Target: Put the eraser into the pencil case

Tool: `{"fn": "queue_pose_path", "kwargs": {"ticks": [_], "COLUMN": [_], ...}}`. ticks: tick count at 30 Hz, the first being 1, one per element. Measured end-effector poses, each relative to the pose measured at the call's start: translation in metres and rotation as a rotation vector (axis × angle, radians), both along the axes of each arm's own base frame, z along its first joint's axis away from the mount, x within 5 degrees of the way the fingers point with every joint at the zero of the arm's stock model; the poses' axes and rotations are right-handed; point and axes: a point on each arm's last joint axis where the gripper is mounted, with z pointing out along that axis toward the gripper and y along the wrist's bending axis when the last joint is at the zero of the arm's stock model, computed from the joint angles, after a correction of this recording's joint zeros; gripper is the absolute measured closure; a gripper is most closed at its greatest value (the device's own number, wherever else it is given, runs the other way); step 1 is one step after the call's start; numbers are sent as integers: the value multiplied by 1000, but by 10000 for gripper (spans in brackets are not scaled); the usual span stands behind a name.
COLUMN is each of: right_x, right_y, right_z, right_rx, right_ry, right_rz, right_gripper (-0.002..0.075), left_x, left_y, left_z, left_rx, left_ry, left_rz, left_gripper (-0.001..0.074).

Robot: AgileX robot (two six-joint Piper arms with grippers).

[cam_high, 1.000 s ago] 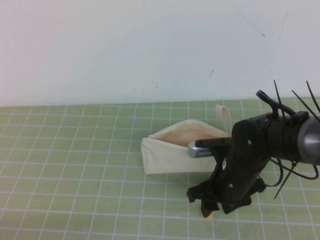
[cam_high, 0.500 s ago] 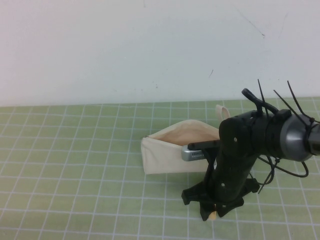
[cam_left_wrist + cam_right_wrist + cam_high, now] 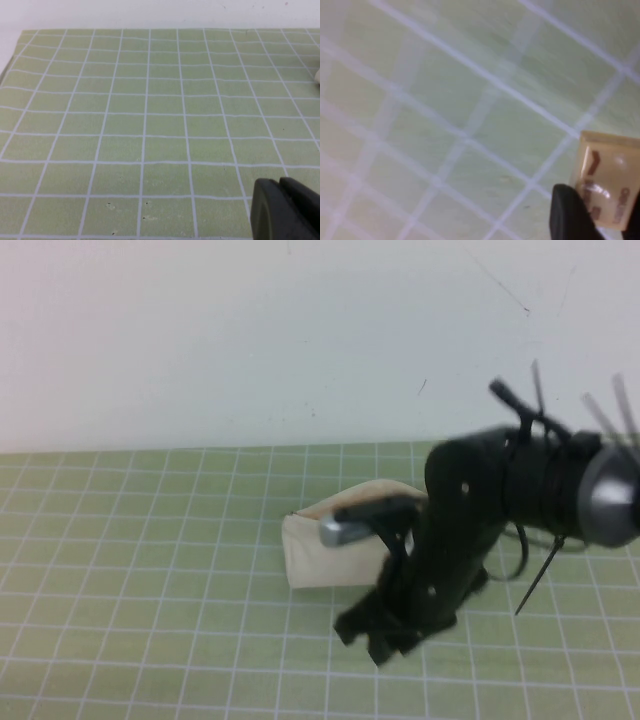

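Observation:
The cream-white pencil case [image 3: 318, 558] lies on the green grid mat at the middle, its open mouth with peach lining [image 3: 345, 508] facing up; my right arm hides its right end. My right gripper [image 3: 385, 648] hangs low in front of the case, just right of its front edge. In the right wrist view my right gripper [image 3: 600, 220] is shut on the tan eraser [image 3: 610, 175] with dark printed marks, held above the mat. My left gripper [image 3: 287, 210] shows only in the left wrist view, shut and empty over bare mat.
The green grid mat [image 3: 150, 590] covers the table up to a white wall [image 3: 250, 340] at the back. A small white edge [image 3: 317, 75] shows at the side of the left wrist view.
My right arm has swung left and lifted, carrying the eraser from the front right toward the front of the pencil case. The case has not moved.

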Motion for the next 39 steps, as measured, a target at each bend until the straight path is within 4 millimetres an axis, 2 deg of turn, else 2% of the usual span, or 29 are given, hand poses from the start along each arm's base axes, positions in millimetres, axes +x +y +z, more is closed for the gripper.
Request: {"fn": "queue_pose_path", "kwargs": {"ticks": [4, 6, 8, 10, 13, 16, 18, 23, 26, 28, 29, 32, 34, 39], "right_x": [-7, -3, 5, 16, 31, 45, 53, 62, 64, 63, 62, 55, 48, 25], "right_y": [13, 13, 9, 2, -5, -10, -11, -8, -6, -7, -8, -13, -20, -46], "right_z": [66, 98, 121, 132, 133, 120, 109, 95, 98, 108, 115, 141, 161, 224], "right_rx": [52, 65, 42, 19, 14, 8, 12, 30, 38, 32, 24, -15, -43, -79], "right_ry": [-190, -312, -431, -501, -517, -478, -445, -426, -432, -427, -426, -424, -428, -609], "right_rz": [95, 118, 131, 116, 57, 0, -56, -118, -128, -127, -115, -37, 11, 73], "right_gripper": [525, 525, 525, 525, 525, 524, 491, 335, 322, 354, 393, 587, 661, 714], "left_x": [0, 0, 0, 0, 0, 0, 0, 0, 0, 0, 0, 0, 0, 0], "left_y": [0, 0, 0, 0, 0, 0, 0, 0, 0, 0, 0, 0, 0, 0], "left_z": [0, 0, 0, 0, 0, 0, 0, 0, 0, 0, 0, 0, 0, 0], "left_rx": [0, 0, 0, 0, 0, 0, 0, 0, 0, 0, 0, 0, 0, 0], "left_ry": [0, 0, 0, 0, 0, 0, 0, 0, 0, 0, 0, 0, 0, 0], "left_rz": [0, 0, 0, 0, 0, 0, 0, 0, 0, 0, 0, 0, 0, 0], "left_gripper": [736, 736, 736, 736, 736, 736, 736, 736, 736, 736, 736, 736, 736, 736]}}
